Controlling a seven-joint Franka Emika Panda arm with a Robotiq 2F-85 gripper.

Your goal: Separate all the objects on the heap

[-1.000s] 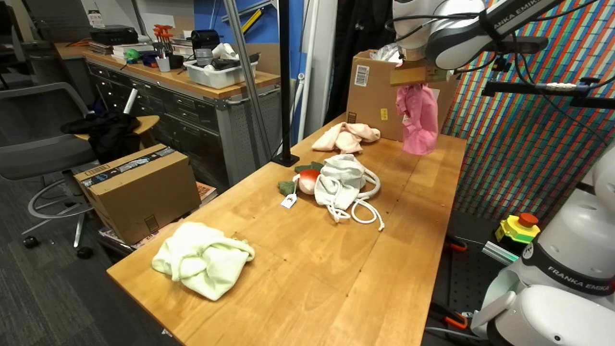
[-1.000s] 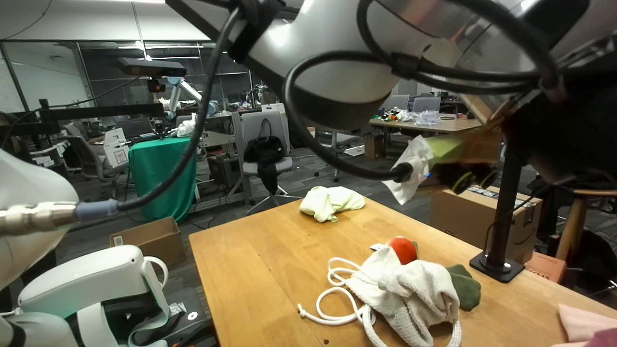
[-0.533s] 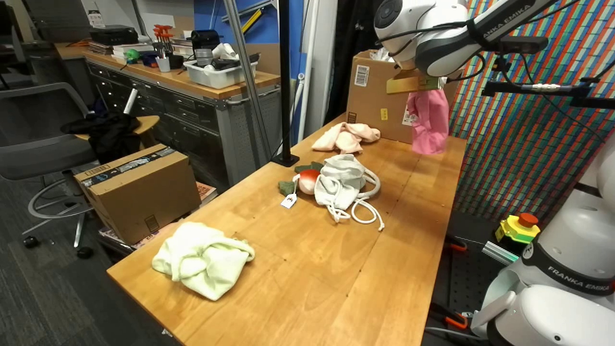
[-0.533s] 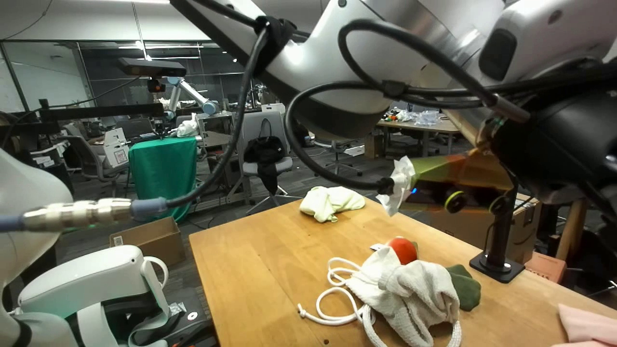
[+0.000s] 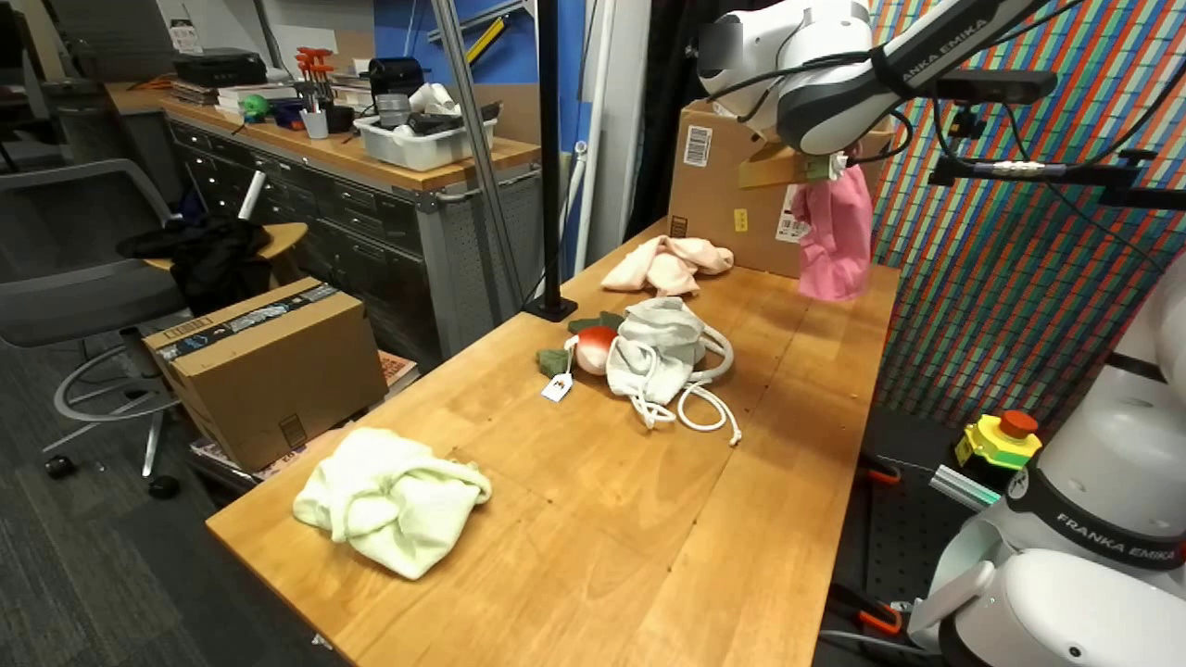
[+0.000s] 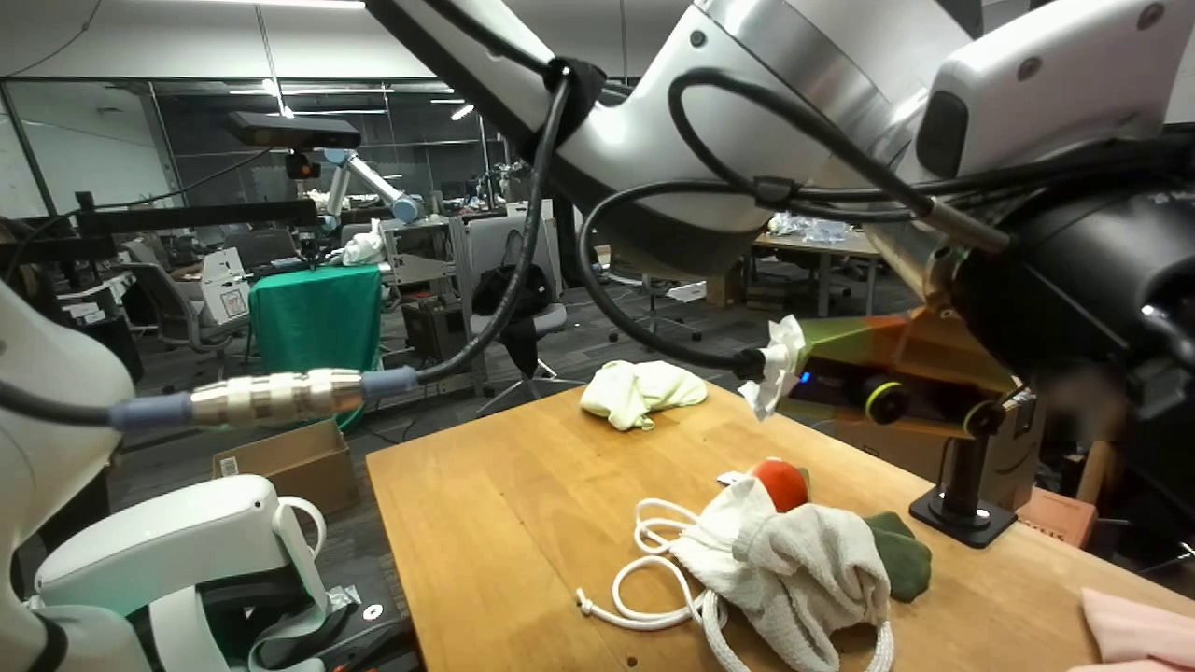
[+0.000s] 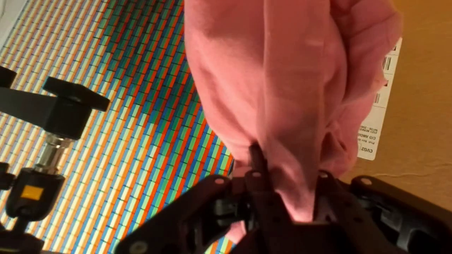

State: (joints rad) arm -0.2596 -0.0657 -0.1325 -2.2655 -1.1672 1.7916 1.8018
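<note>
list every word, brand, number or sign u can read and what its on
"FRANKA EMIKA": robot base
"ANKA EMIKA", start hidden: arm link
"CVG2", apparently, upside down in wrist view: box label
Too small or blurred: other print on that label, barcode sticker, white tag, floor-box tape, lettering on pink boxy item

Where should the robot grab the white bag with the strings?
I'd pinch the white bag by its puffed-up folds, coming from above, on the side away from the red round thing. The folds stick up, while the cords lie thin on the table. The tool should first let go of the pink cloth.
</note>
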